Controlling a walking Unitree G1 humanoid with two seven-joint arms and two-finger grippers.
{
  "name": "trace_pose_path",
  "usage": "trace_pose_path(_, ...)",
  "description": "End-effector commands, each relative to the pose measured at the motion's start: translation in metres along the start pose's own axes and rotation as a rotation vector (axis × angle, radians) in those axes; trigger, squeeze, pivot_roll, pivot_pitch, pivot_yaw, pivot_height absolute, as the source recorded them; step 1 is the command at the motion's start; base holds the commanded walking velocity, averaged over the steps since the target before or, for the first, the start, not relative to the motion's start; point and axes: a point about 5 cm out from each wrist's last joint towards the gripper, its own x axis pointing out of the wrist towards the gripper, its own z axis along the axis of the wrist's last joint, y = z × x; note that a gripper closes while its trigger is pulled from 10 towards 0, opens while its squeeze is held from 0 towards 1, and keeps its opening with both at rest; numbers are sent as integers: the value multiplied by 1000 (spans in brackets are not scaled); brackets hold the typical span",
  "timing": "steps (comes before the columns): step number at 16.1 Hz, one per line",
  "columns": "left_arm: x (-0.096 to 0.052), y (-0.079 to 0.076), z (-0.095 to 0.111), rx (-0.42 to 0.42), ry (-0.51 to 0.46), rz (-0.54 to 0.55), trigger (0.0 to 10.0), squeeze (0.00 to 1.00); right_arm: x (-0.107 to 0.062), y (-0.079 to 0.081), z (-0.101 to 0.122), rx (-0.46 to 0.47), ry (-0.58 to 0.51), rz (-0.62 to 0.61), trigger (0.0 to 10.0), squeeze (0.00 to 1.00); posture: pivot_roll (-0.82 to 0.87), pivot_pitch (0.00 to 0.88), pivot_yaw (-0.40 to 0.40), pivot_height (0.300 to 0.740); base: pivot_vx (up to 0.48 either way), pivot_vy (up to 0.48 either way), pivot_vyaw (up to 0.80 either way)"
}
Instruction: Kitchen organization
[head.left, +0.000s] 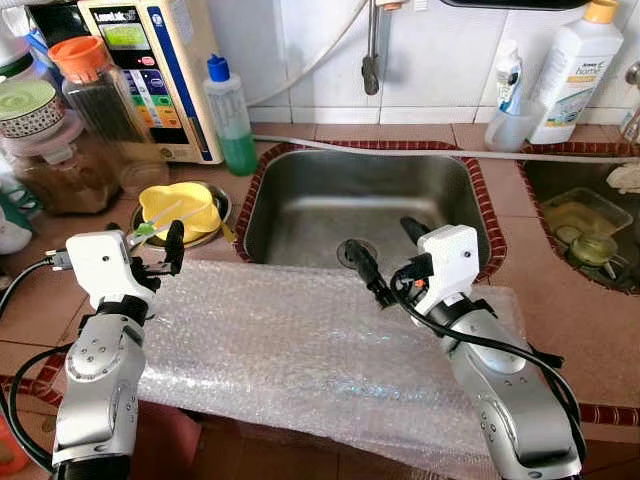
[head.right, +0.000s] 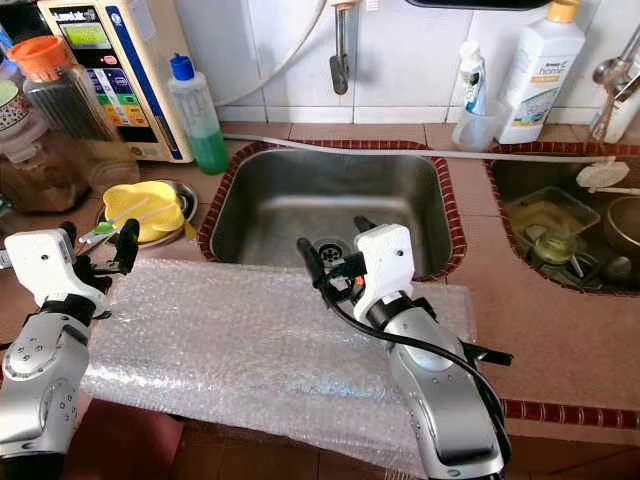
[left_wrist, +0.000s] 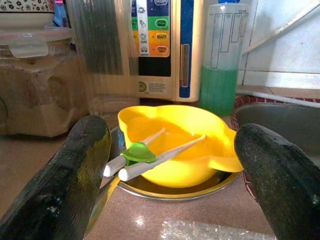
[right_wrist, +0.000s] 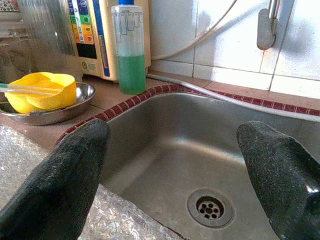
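Note:
A yellow bowl (head.left: 182, 207) sits in a steel dish (head.left: 224, 212) on the counter left of the sink (head.left: 330, 195). White training chopsticks (left_wrist: 150, 152) joined by a green clip lie across the bowl's rim. My left gripper (head.left: 160, 245) is open, level with the bowl and a short way in front of it, touching nothing. A sheet of bubble wrap (head.left: 300, 340) is spread over the counter's front edge. Above its far edge, at the sink's front rim, my right gripper (head.left: 388, 252) is open and holds nothing.
A green-liquid bottle (head.left: 232, 120), a water purifier (head.left: 165, 70) and storage jars (head.left: 95, 90) crowd the back left. A faucet (head.left: 372, 50) hangs over the sink. A white detergent bottle (head.left: 572, 70) stands back right, above a second basin (head.left: 590, 225) holding dishes.

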Motion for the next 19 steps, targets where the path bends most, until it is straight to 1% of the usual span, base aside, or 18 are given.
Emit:
trace_pose_path(1,1,2,1,4,-3,12,10000,0,-1,1,2,6,-3,-5,10000,0,-193,111,95,740,0,0,0)
trace_pose_path(3,1,2,0,3,2,18,10000,0,0,1,2,11,-4,0,10000,0,-192,111,93,740,0,0,0)
trace_pose_path(5,2,3,-3,-26,12,45,10000,0,-1,5,4,16,-5,35,10000,0,-195,113,89,740,0,0,0)
trace_pose_path(6,3,4,-6,-58,26,64,10000,0,-1,8,5,19,-4,55,10000,0,-195,113,89,740,0,0,0)
trace_pose_path(8,7,3,-9,-149,48,91,10000,0,-1,12,7,37,-2,100,10000,0,-201,111,86,740,0,0,0)
trace_pose_path(11,13,2,-10,-210,58,107,10000,0,-2,22,10,49,-1,199,10000,0,-209,109,89,740,0,0,0)
trace_pose_path(15,21,8,-8,-284,52,180,10000,0,-4,21,10,41,3,211,10000,0,-220,102,95,740,0,0,0)
trace_pose_path(16,21,10,-6,-291,46,186,10000,0,-4,21,10,43,5,210,10000,0,-219,101,97,740,0,0,0)
trace_pose_path(19,21,16,5,-266,7,190,10000,0,-4,21,10,48,4,216,10000,0,-214,98,96,740,0,0,0)
